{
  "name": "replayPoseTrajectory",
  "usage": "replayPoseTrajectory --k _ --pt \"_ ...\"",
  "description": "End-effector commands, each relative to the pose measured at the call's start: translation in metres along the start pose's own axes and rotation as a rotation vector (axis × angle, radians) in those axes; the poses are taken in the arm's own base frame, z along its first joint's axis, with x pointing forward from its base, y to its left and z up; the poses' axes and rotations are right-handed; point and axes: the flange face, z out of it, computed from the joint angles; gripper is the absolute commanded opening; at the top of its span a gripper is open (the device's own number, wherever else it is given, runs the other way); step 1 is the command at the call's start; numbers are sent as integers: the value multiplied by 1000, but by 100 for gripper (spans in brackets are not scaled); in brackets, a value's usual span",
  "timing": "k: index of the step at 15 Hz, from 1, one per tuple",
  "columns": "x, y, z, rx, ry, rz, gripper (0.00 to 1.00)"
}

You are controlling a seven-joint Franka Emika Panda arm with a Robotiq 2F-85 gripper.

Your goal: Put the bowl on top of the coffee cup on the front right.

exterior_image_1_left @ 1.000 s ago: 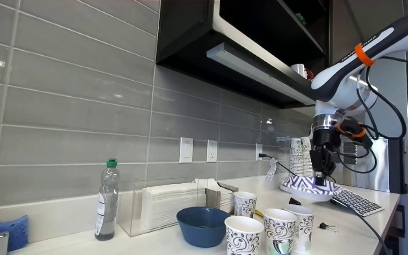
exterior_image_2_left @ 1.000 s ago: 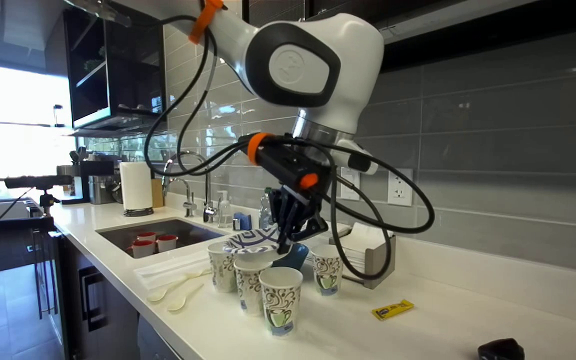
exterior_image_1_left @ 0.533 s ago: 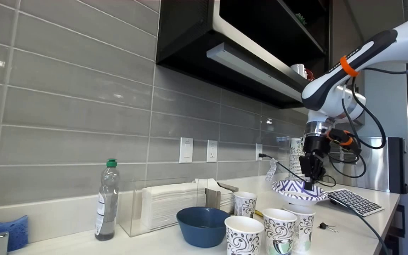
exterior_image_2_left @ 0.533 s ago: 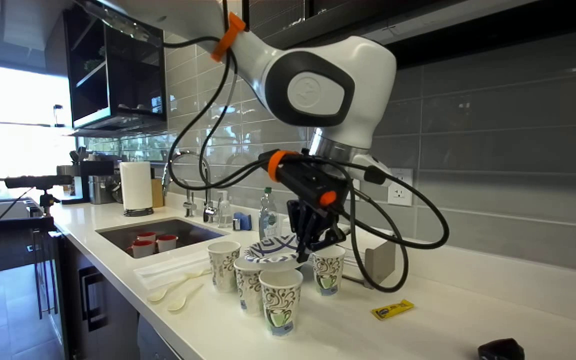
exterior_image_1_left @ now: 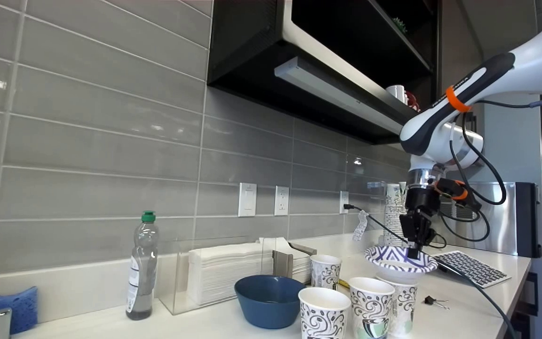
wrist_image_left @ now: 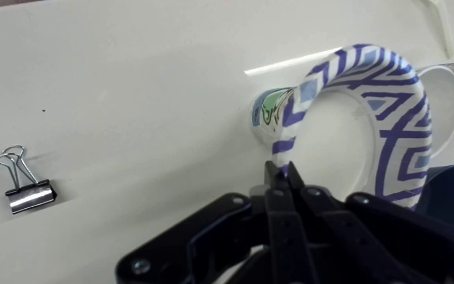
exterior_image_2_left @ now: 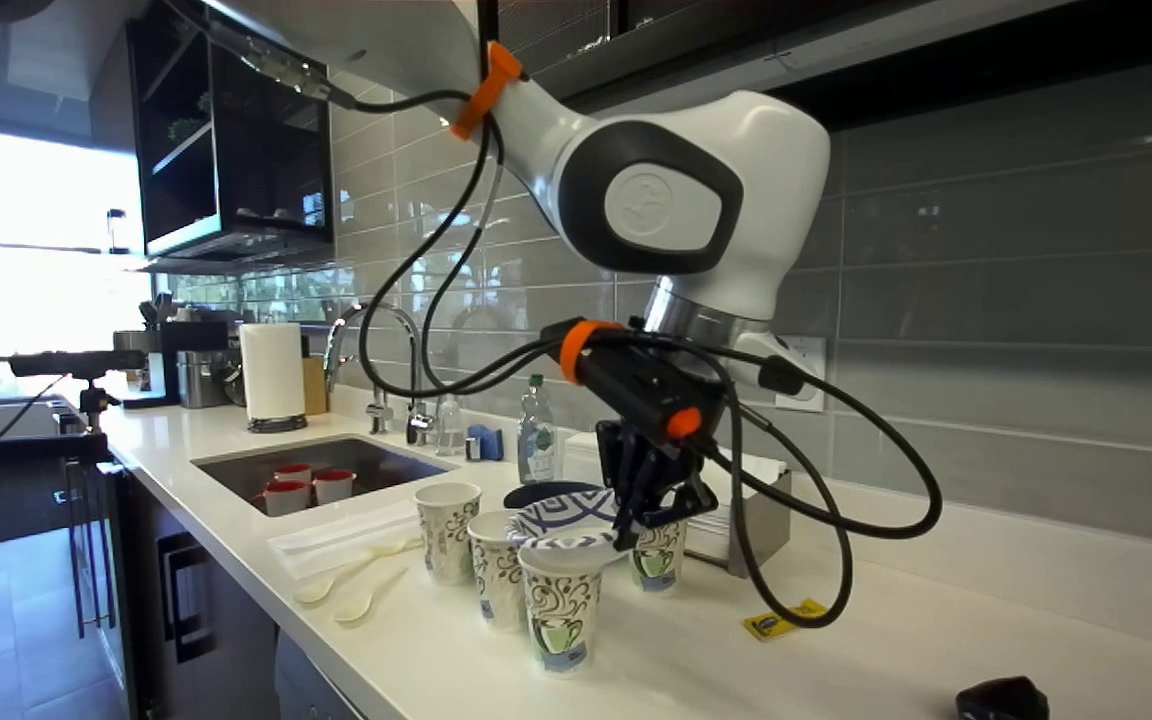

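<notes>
The white bowl with a dark blue-purple pattern shows in both exterior views (exterior_image_1_left: 395, 266) (exterior_image_2_left: 561, 522) and in the wrist view (wrist_image_left: 398, 122). My gripper (exterior_image_1_left: 413, 253) (exterior_image_2_left: 626, 535) is shut on its rim; the wrist view shows the rim between the fingertips (wrist_image_left: 283, 171). The bowl is over the mouth of the white paper coffee cup nearest the counter's front right (exterior_image_2_left: 563, 620), which also shows in an exterior view (exterior_image_1_left: 403, 306) and partly in the wrist view (wrist_image_left: 270, 110). The bowl hides much of the cup's rim. I cannot tell whether they touch.
Look-alike cups stand close by (exterior_image_1_left: 372, 301) (exterior_image_1_left: 323, 310) (exterior_image_1_left: 326, 270). A plain blue bowl (exterior_image_1_left: 269, 301) and a napkin holder (exterior_image_1_left: 233, 268) are near the wall. A binder clip (wrist_image_left: 32, 197), a yellow packet (exterior_image_2_left: 771, 622), spoons (exterior_image_2_left: 371, 597) and a keyboard (exterior_image_1_left: 473, 269) lie on the counter.
My gripper has carried the bowl down and across, from above the cups farther along to over the front right cup. The bowl sits lower and stays in the grip. The cups have not moved.
</notes>
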Motion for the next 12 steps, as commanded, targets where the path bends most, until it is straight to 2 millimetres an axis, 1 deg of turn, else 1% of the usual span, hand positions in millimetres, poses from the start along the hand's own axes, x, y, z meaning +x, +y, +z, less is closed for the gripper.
replayPoseTrajectory --k 1,7,12 --pt "1 -1 -3 36 -9 -11 1" --pt "-3 -10 -1 66 -28 -43 1" --pt "0 -10 3 81 -14 -42 1"
